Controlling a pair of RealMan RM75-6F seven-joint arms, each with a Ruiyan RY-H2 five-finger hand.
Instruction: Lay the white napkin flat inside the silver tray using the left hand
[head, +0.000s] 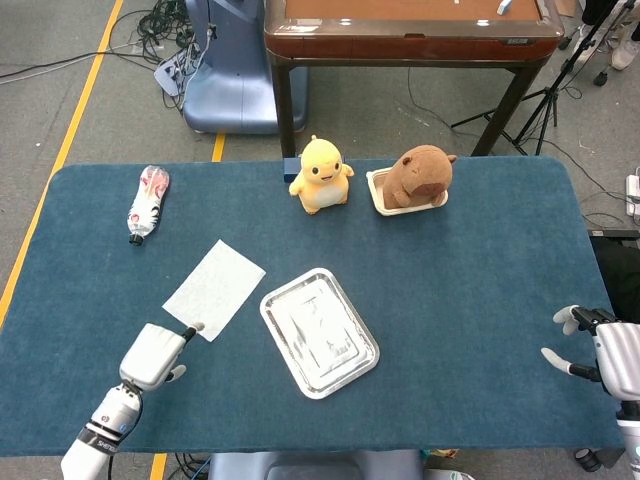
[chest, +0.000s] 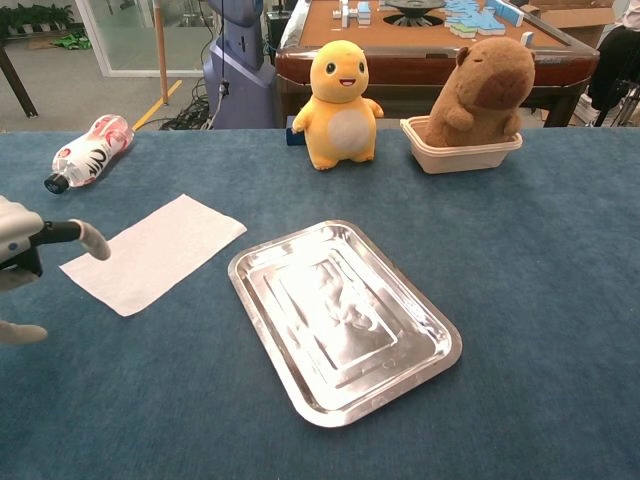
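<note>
Napkin flat on surface left of silver tray, untouched; we'd bring left hand, holding nothing with one finger extended, onto its near corner and pinch cleanly.

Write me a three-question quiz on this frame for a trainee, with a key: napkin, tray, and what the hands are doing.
1. True or false: the white napkin already lies inside the silver tray.
2. Which hand is nearest the napkin? A) left hand B) right hand C) neither is in view
3. Fill in: the brown plush sits in a ____ tub.

Key
1. False. It lies flat on the blue table, left of the empty tray.
2. A. A fingertip reaches the napkin's near corner; nothing is gripped yet.
3. Beige. The tub stands beside the yellow plush.
</note>
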